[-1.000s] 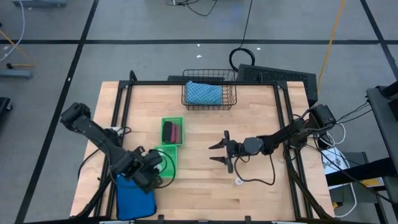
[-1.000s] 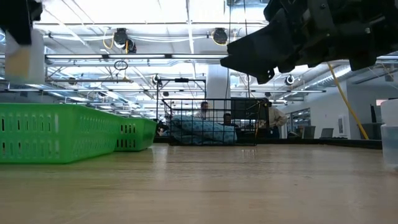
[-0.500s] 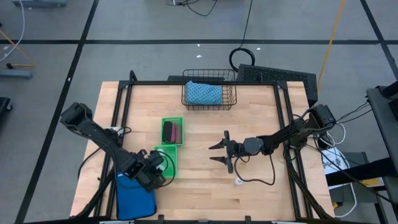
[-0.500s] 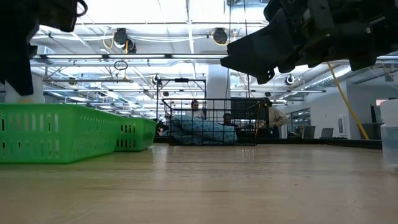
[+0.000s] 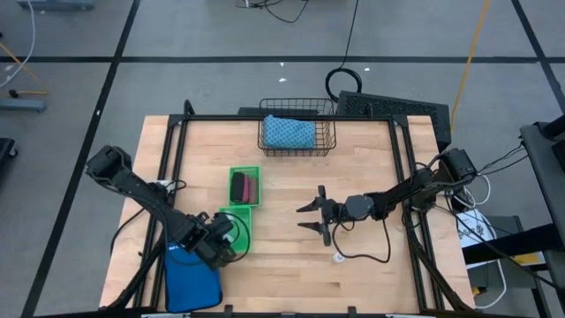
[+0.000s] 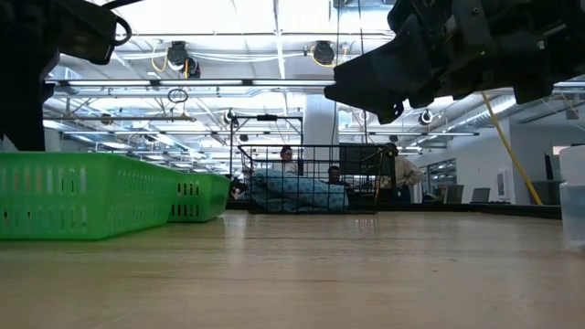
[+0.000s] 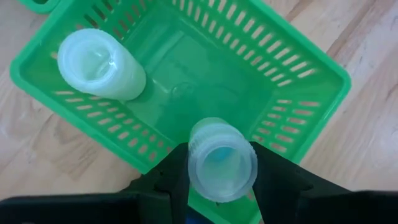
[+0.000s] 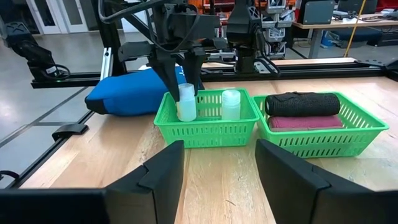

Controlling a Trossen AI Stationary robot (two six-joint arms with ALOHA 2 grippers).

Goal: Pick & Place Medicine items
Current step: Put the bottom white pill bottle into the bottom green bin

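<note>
While the left end effector [image 7: 221,186] grips a white bottle [image 7: 222,160] inside the green basket's [image 7: 311,74] rim, the right end effector [image 5: 311,215] hangs open.

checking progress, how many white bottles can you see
3: one standing in the near green basket, bottle one; one held over that basket by the left gripper, bottle two; one on the table, bottle three.

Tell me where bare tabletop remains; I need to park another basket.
Bare wood lies between the wire basket and the right gripper, and along the near edge right of the blue pouch. Crowded: around the green baskets, where the left gripper holds a white bottle.
</note>
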